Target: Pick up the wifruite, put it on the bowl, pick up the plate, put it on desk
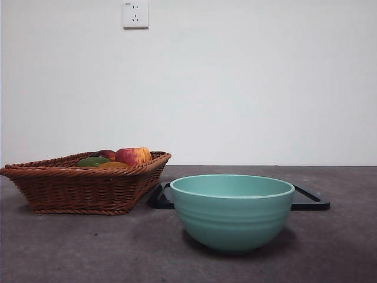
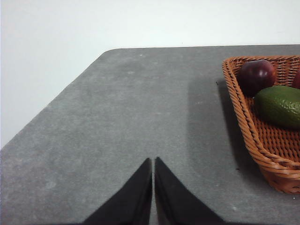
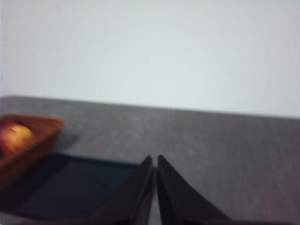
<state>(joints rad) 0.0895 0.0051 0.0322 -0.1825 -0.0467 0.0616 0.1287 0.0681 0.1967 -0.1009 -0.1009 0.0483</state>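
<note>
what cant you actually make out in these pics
- The wifruite: no brown fruit shows in any view; in the front view the basket wall hides most of its fruit.
- Inside of the bowl: the low front view shows only its rim and outside.
- The dark tray: the bowl covers its middle in the front view.
- Right wrist view: blurred; the basket corner is cut off by the edge.

The bowl [image 1: 232, 212] stands on the desk [image 1: 70, 247], in front of a flat tray [image 1: 309, 200]. To the left of the bowl and tray is a basket [image 1: 82, 186], with several fruits [image 1: 134, 156] lying in it.
</note>
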